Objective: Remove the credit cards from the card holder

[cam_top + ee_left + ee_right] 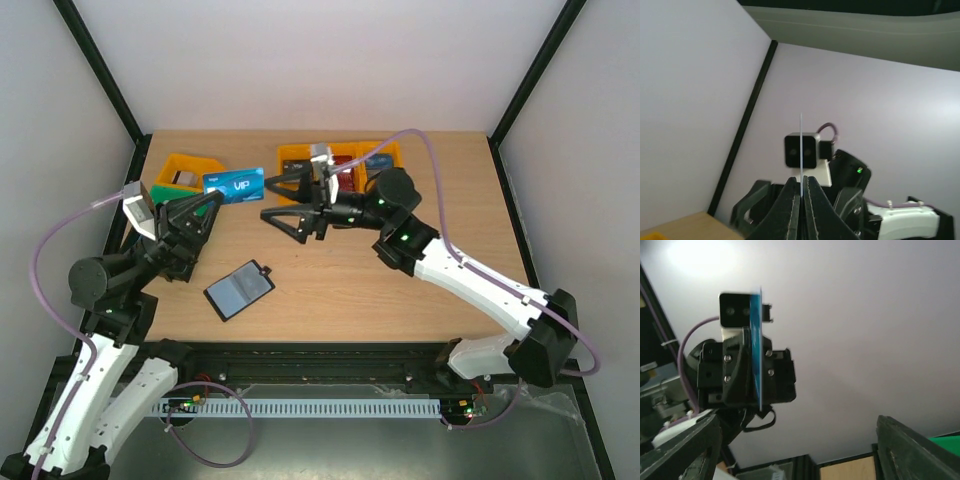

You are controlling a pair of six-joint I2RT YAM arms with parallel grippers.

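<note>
A blue credit card (238,183) marked VIP hangs in the air over the table's back left, with my left gripper (213,196) shut on its left end. In the left wrist view the card (801,142) shows edge-on between the closed fingers (790,205). My right gripper (267,197) stands open just right of the card, its jaws wide apart and not touching it. The right wrist view shows the card (756,350) held in the left gripper ahead of it. The black card holder (240,290) lies flat on the table, nearer the front, below both grippers.
An orange bin (178,170) sits at the back left, close behind the left gripper. More orange bins (345,158) with small items stand at the back centre behind the right wrist. Black frame posts rise at the table's rear corners.
</note>
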